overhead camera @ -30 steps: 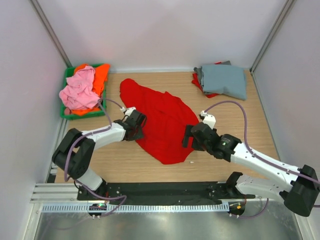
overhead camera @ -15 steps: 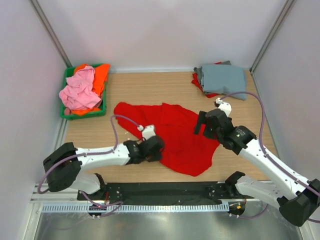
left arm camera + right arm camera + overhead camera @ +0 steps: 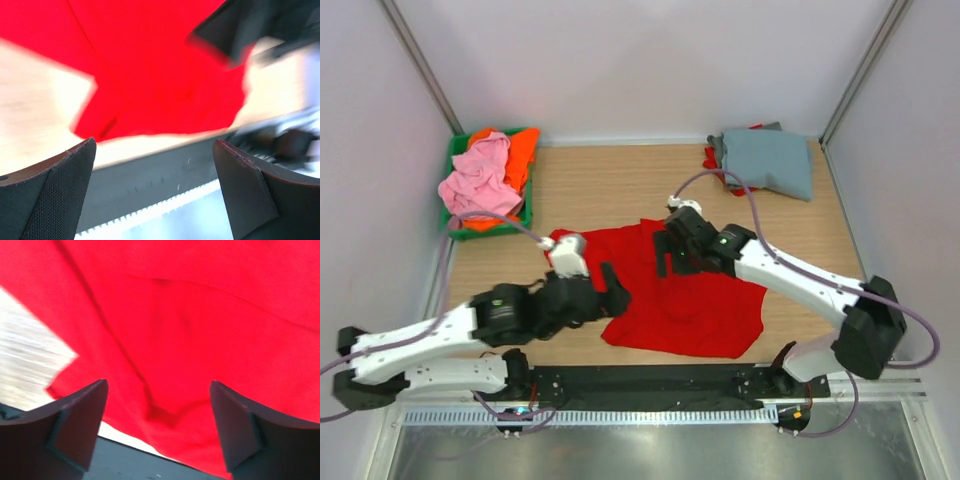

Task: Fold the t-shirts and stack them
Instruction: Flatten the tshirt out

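Note:
A bright red t-shirt [image 3: 700,300] lies spread out across the middle of the wooden table, its lower edge near the front. My left gripper [image 3: 615,283] hovers open at the shirt's left near edge with nothing between its fingers. In the left wrist view the red t-shirt [image 3: 165,65] fills the top, ahead of the left gripper [image 3: 154,150]. My right gripper [image 3: 665,255] is open above the shirt's back middle. The right wrist view shows wrinkled red t-shirt [image 3: 200,315] below the empty right gripper [image 3: 159,385]. A folded grey-blue t-shirt [image 3: 770,160] lies on another red one [image 3: 713,160] at the back right.
A green bin [image 3: 525,215] at the back left holds a crumpled pink t-shirt [image 3: 478,180] and an orange t-shirt [image 3: 520,150]. White walls close in the table [image 3: 610,180] on three sides. A black rail [image 3: 650,385] runs along the near edge.
The red shirt has been dragged toward the near edge and spread wider. My left gripper let go of it and lifted well above the table. My right gripper swung left over the shirt.

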Motion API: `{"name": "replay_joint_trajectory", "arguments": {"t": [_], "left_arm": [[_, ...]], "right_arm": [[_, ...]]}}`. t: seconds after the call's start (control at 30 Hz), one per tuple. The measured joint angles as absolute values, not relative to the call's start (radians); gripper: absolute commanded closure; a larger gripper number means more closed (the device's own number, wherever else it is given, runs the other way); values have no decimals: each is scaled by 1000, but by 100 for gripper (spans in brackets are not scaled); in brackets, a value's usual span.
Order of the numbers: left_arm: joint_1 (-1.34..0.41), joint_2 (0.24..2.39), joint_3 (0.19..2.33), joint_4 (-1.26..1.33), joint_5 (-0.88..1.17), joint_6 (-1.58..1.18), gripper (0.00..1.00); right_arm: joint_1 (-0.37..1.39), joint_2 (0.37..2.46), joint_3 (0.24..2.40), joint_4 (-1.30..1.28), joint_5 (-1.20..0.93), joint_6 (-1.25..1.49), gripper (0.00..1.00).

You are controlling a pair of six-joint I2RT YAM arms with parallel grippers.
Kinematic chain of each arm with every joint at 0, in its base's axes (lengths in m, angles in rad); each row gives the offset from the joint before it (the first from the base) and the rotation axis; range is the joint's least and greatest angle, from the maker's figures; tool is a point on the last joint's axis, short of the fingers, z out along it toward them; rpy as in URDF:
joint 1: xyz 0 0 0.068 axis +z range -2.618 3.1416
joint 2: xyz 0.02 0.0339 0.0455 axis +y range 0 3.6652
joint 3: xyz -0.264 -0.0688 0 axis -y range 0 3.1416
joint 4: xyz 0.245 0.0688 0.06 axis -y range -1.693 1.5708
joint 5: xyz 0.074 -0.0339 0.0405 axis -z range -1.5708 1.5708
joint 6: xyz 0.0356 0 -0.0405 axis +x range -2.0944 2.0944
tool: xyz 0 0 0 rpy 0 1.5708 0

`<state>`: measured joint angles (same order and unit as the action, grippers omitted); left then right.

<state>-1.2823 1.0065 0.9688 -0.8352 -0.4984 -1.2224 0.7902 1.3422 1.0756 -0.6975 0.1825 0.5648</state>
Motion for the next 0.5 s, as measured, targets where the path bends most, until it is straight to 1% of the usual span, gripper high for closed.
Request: {"name": "replay_joint_trajectory", "arguments": {"t": [0.07, 0.1, 0.23, 0.3, 0.4, 0.5], "left_arm": [[-1278, 855, 1019, -910, -590, -1186, 0], [-1275, 801, 1032, -940, -627, -1172, 0], [-1267, 527, 1028, -1100, -790, -1150, 0], [-1266, 426, 983, -1132, -828, -1139, 0], [-1265, 322, 909, -1189, -857, -1116, 0], [-1269, 323, 897, -1196, -862, -1095, 0]], "right_arm": [[820, 1431, 1138, -677, 175, 556, 26], [826, 1480, 1172, -674, 172, 552, 28], [827, 1695, 1311, -651, 170, 533, 32], [826, 1790, 1372, -654, 171, 524, 33], [825, 1931, 1466, -660, 173, 509, 36], [825, 2017, 1538, -683, 188, 497, 40]]}}
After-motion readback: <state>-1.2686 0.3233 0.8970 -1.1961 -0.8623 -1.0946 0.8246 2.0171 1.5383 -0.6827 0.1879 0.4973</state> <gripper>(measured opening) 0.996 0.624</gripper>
